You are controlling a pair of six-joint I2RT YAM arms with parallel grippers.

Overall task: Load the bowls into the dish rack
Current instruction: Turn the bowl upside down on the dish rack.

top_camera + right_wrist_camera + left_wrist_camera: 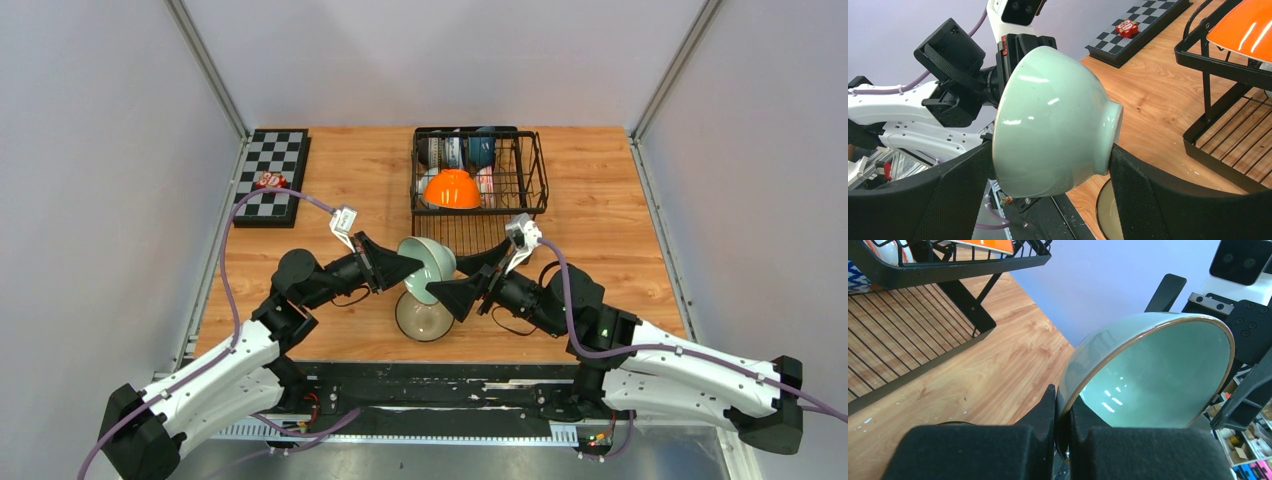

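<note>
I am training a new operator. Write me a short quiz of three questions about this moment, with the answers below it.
1. True or false: the left gripper is shut on the rim of the pale green bowl, which is held in the air.
2. Where is the orange bowl? A: on the checkerboard. B: upside down in the dish rack. C: stacked inside the green bowl.
3. Short answer: what does the cream bowl, below the held one, rest on?

Key: 1 true; 2 B; 3 the table.
</note>
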